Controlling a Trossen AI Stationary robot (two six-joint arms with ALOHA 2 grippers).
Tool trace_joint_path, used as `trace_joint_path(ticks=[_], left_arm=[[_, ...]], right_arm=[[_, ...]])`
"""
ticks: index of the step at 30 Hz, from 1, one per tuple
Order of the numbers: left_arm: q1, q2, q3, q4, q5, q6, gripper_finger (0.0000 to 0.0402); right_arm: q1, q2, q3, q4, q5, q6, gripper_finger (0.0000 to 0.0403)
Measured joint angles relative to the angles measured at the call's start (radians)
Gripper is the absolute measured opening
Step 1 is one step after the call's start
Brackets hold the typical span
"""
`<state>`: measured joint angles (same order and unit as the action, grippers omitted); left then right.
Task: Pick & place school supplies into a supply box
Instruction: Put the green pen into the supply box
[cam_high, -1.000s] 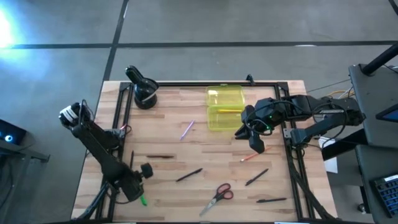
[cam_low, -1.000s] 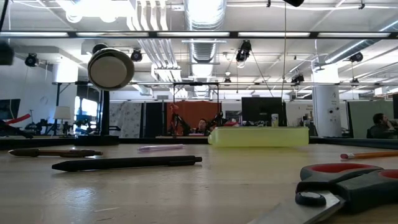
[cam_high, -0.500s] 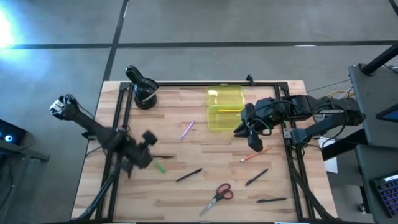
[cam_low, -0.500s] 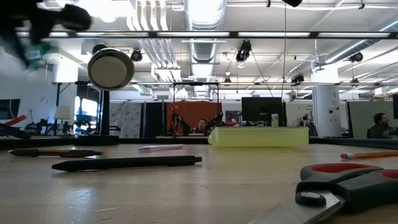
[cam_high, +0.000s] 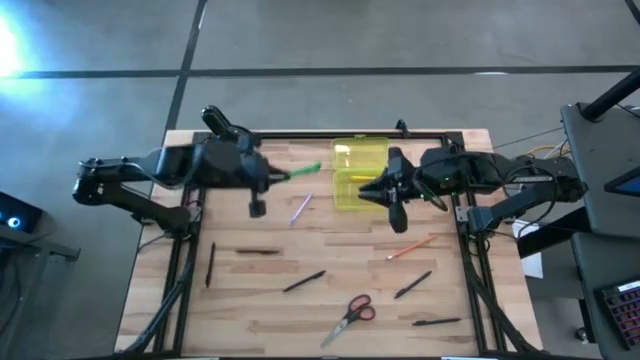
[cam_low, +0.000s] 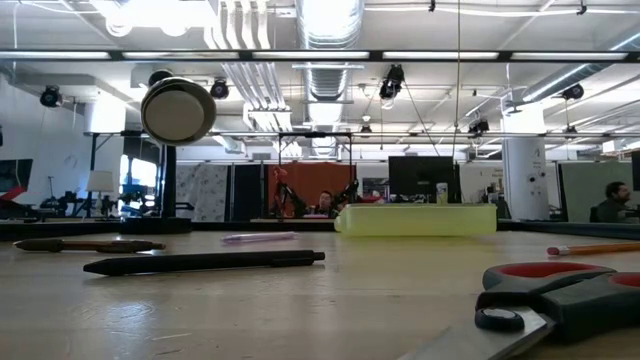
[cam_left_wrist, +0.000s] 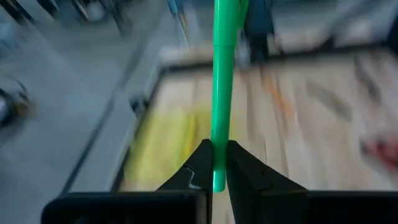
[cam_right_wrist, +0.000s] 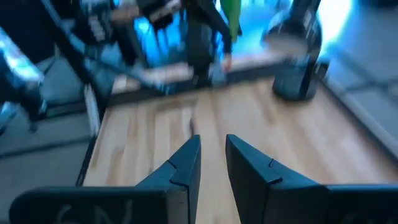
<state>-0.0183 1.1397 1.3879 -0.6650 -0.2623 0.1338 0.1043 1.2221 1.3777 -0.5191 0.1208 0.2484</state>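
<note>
**Green pen heading to box**

High view: left gripper (cam_high: 268, 178) clamps green pen (cam_high: 303, 171) left of the box (cam_high: 362, 174); right gripper (cam_high: 392, 200) rises beside it, slightly parted, empty.

Left wrist: pen (cam_left_wrist: 221, 74) light, stiff, slick; pinched near 1 end.

- A wooden butcher-block table (cam_high: 270, 300) is seen from above, its pale planks running across the surface.
- A black metal frame (cam_high: 330, 136) is laid around the table's edge.
- A black round cup-like stand (cam_high: 233, 158) is placed at the table's far left corner, just inside the frame.
- A grey concrete floor (cam_high: 320, 40) is spread beyond the table, crossed by dark seam lines.
- Loose cables (cam_high: 540, 150) are draped past the table's right side.
- In the low view, ceiling ducts and strip lights (cam_low: 330, 25) are shown overhead, and a white column (cam_low: 522, 180) is seen at the right.
- A seated person (cam_low: 323, 204) is glimpsed far back; another person (cam_low: 612, 200) is seen at the right edge.
</note>
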Motion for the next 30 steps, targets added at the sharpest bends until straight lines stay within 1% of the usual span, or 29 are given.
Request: trace_joint_path(ticks=[4,7,10,12,16,19,24,30], left_arm=[[0.019,0.001,0.013,0.194,0.024,-0.013,0.0010],[0.019,0.006,-0.003,0.316,0.040,-0.035,0.0010],[0.019,0.019,-0.011,0.384,0.042,-0.068,0.0010],[0.019,0.031,-0.018,0.433,0.043,-0.085,0.0010],[0.019,0.067,-0.020,0.568,0.050,-0.111,0.0010],[0.019,0.099,-0.020,0.668,0.083,-0.117,0.0010],[0.019,0.150,-0.020,0.753,0.114,-0.117,0.0010],[0.019,0.208,-0.020,0.857,0.144,-0.119,0.0010]], right_arm=[[0.000,0.002,0.000,0.163,0.110,-0.065,0.0068],[-0.004,0.004,0.000,0.311,0.172,-0.115,0.0071],[-0.013,0.004,0.000,0.451,0.174,-0.154,0.0082],[-0.022,0.004,0.000,0.509,0.167,-0.174,0.0092],[-0.035,0.004,0.000,0.545,0.163,-0.183,0.0112],[-0.036,0.005,0.000,0.553,0.160,-0.183,0.0127],[-0.035,0.005,0.000,0.562,0.126,-0.176,0.0147],[-0.035,0.006,0.000,0.576,0.114,-0.167,0.0153]])
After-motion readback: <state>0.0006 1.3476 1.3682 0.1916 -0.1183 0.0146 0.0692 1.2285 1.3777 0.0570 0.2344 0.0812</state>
